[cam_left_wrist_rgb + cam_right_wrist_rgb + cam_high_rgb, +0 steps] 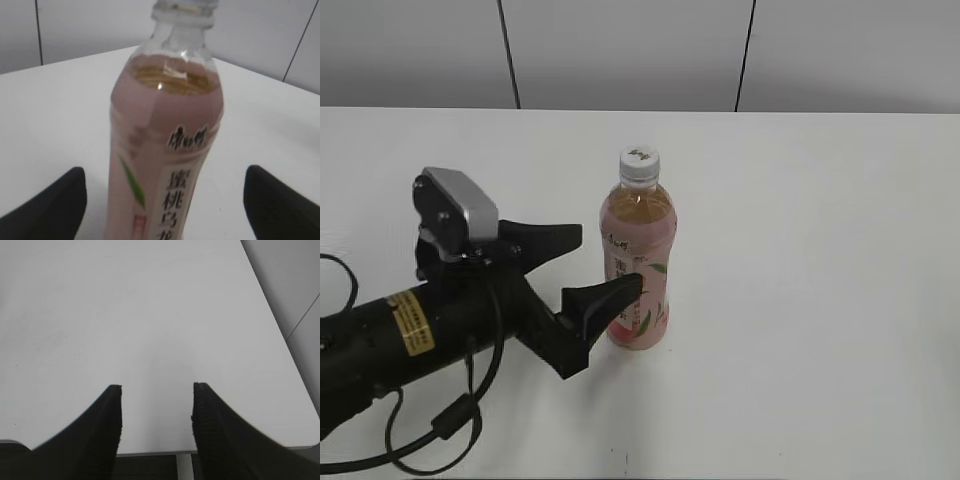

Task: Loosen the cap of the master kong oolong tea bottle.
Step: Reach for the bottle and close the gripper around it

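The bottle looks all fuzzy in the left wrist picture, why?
In the left wrist view the bottle sits very close to the camera, so it blurs; in the exterior view it looks sharp, with a soft shadow beside its base on the table.

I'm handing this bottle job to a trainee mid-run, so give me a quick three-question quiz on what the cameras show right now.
1. True or false: the left pincer is already clamped on the bottle.
2. What does the right pincer have between its fingers?
A. the cap
B. nothing, only bare table
C. the bottle
3. Fill in: the cap sits ____ the bottle's neck.

Key:
1. False. Its fingers are spread, one on each side of the upright bottle, with gaps visible in the left wrist view.
2. B
3. on
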### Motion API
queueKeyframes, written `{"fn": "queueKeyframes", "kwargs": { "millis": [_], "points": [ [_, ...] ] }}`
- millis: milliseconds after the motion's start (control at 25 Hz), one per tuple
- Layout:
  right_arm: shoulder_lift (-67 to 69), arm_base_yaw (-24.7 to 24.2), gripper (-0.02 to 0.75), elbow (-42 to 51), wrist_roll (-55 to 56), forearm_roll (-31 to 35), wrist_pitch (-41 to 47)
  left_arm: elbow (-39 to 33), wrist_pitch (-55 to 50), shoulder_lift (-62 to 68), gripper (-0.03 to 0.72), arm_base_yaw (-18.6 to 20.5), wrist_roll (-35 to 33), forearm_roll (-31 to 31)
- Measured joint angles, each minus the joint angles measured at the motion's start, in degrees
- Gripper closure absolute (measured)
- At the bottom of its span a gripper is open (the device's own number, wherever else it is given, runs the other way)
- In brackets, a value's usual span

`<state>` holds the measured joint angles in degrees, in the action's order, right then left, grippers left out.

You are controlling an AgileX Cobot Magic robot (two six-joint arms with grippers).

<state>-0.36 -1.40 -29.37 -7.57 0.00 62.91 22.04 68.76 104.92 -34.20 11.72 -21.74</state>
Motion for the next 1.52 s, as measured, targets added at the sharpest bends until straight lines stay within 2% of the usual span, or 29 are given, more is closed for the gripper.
{"fn": "queueKeyframes", "kwargs": {
  "millis": [560,840,960,1160,1520],
  "points": [
    [0.0,0.0,0.383,0.0,0.0,0.0,0.0,8.8,0.5,7.0,0.114,0.0,0.0,-2.3],
    [0.0,0.0,0.383,0.0,0.0,0.0,0.0,9.7,0.4,8.0,0.114,0.0,0.0,-2.3],
    [0.0,0.0,0.383,0.0,0.0,0.0,0.0,10.5,0.5,8.0,0.139,0.0,0.0,-2.3],
    [0.0,0.0,0.383,0.0,0.0,0.0,0.0,11.5,0.3,8.0,0.232,0.0,0.0,-3.3],
    [0.0,0.0,0.383,0.0,0.0,0.0,0.0,12.0,-0.8,8.0,0.24,0.0,-0.1,-3.6]
  ]
}}
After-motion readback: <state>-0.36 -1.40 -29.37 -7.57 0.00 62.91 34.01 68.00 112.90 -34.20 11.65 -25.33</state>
